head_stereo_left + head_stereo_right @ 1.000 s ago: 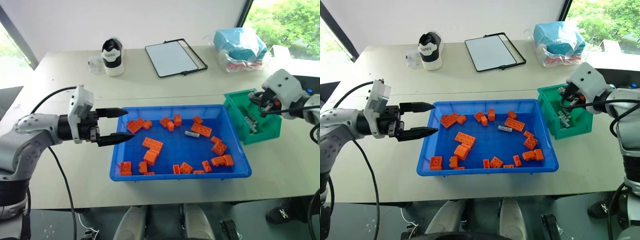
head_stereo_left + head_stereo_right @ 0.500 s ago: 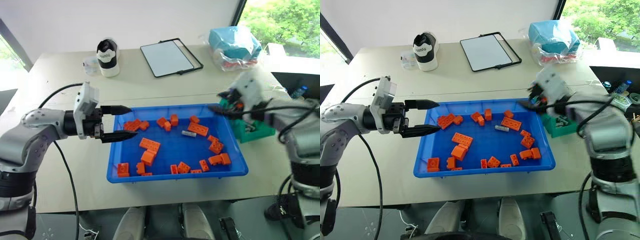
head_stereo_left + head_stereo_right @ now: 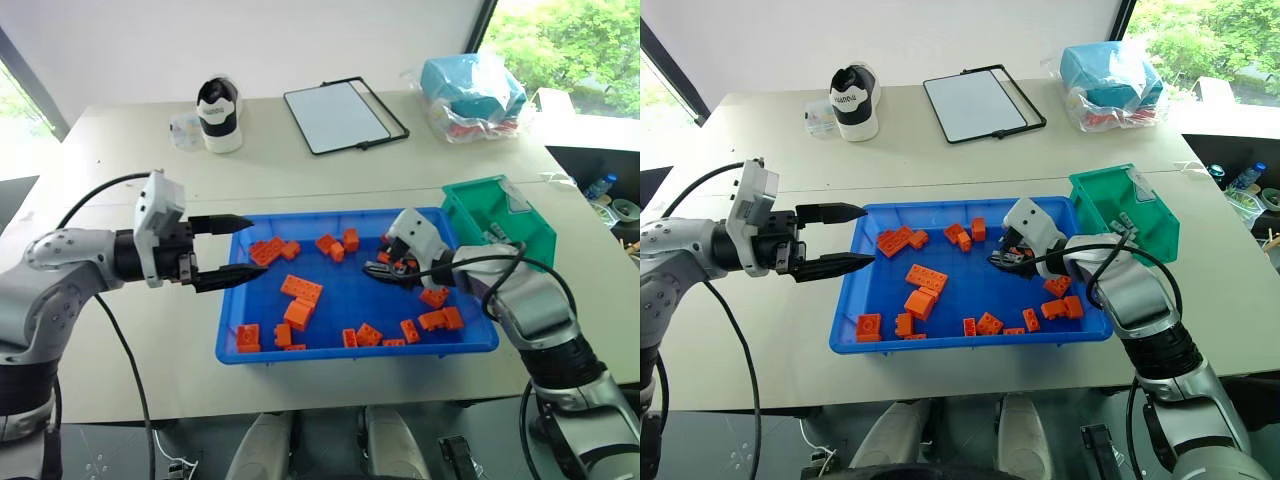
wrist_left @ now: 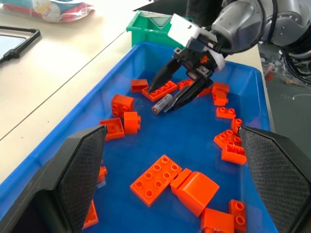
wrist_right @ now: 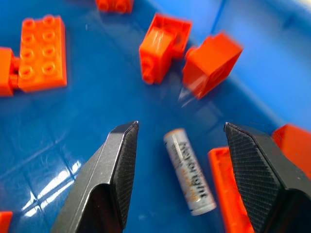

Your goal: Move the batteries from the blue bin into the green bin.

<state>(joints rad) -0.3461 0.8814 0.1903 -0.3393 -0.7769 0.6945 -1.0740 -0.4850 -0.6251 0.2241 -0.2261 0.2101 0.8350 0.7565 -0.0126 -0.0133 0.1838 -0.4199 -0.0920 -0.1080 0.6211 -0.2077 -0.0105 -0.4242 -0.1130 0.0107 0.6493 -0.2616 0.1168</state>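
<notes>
Your right gripper point(image 4: 170, 94) sits low inside the large shallow blue plastic bin point(image 3: 232, 330), toward its 2 o'clock corner, fingers point(image 5: 116, 165) apart and straddling a small silver-grey cylindrical battery point(image 5: 189, 171) lying flat on the bin floor; no contact visible. An orange toy brick point(image 5: 41, 51) and other orange bricks lie scattered around it. The small deep green plastic bin point(image 3: 505, 215) stands on the bench point(image 3: 120, 160) just beside the blue bin at 3 o'clock. Your left gripper point(image 3: 235, 250) hovers at the blue bin's 9 o'clock rim, fingers point(image 4: 80, 165) apart, holding nothing.
</notes>
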